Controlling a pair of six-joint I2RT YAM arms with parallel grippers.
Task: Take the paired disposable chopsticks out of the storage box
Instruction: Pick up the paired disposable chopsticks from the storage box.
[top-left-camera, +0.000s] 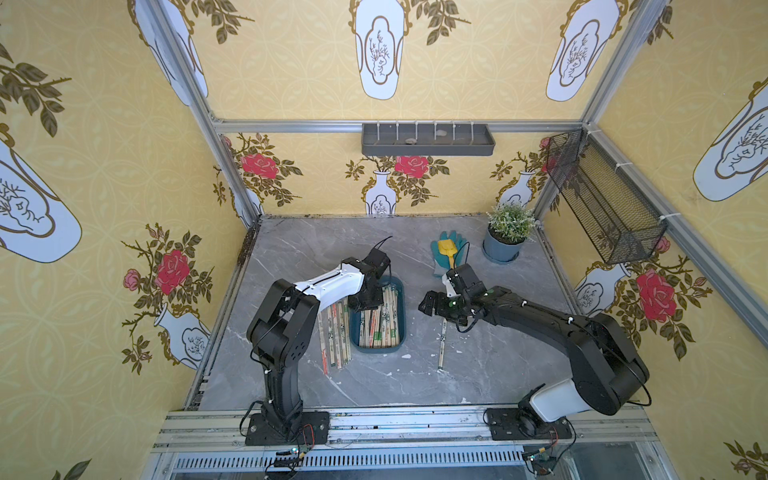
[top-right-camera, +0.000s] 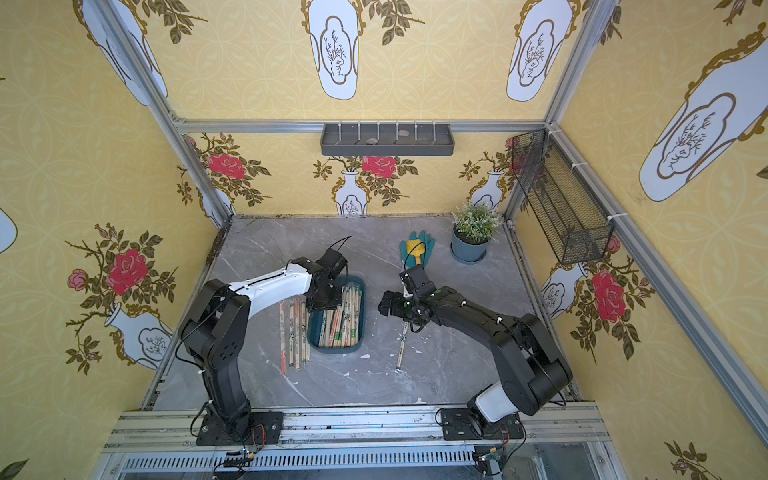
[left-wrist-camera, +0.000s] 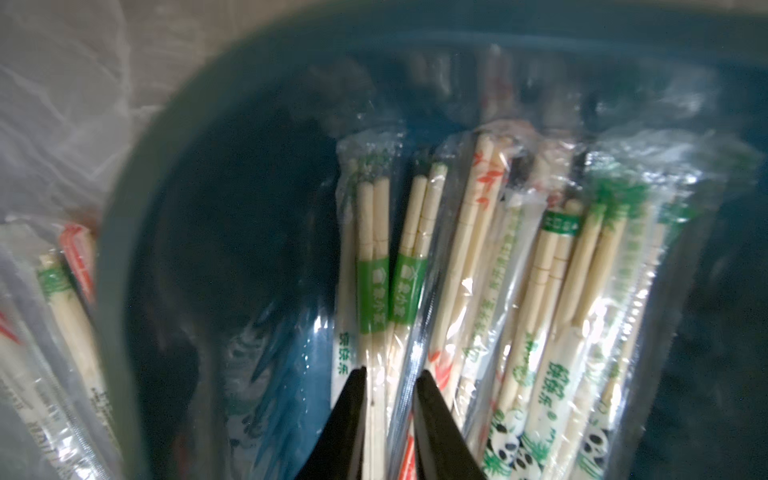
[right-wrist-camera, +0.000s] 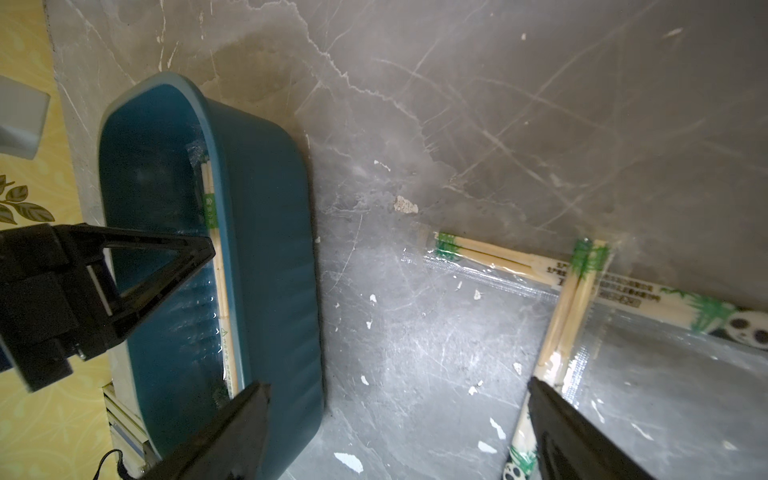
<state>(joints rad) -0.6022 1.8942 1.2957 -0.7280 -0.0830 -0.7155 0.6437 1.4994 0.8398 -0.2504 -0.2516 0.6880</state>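
Note:
The teal storage box (top-left-camera: 376, 350) (top-right-camera: 332, 350) sits mid-table, and several wrapped paired disposable chopsticks (top-left-camera: 380, 322) (top-right-camera: 338, 324) fill most of its width. My left gripper (top-left-camera: 365, 306) (top-right-camera: 322, 303) reaches down into the box. In the left wrist view its jaws (left-wrist-camera: 390, 376) stand narrow, closing on a green-banded pair (left-wrist-camera: 374, 257). The box's left half (left-wrist-camera: 249, 208) holds pairs too. Right of the box (right-wrist-camera: 266, 249), my right gripper (top-left-camera: 430, 305) (right-wrist-camera: 398, 385) hovers wide open and holds nothing. Two crossed pairs (right-wrist-camera: 569, 307) lie on the table under it.
Several chopstick pairs (top-left-camera: 334, 336) lie on the table left of the box, and two pairs lie to its right. A teal glove with a yellow toy shovel (top-left-camera: 446, 249) and a plant pot (top-left-camera: 503, 249) stand at the back right. A grey tray (top-left-camera: 428, 139) and a mesh basket (top-left-camera: 602, 199) hang on the walls.

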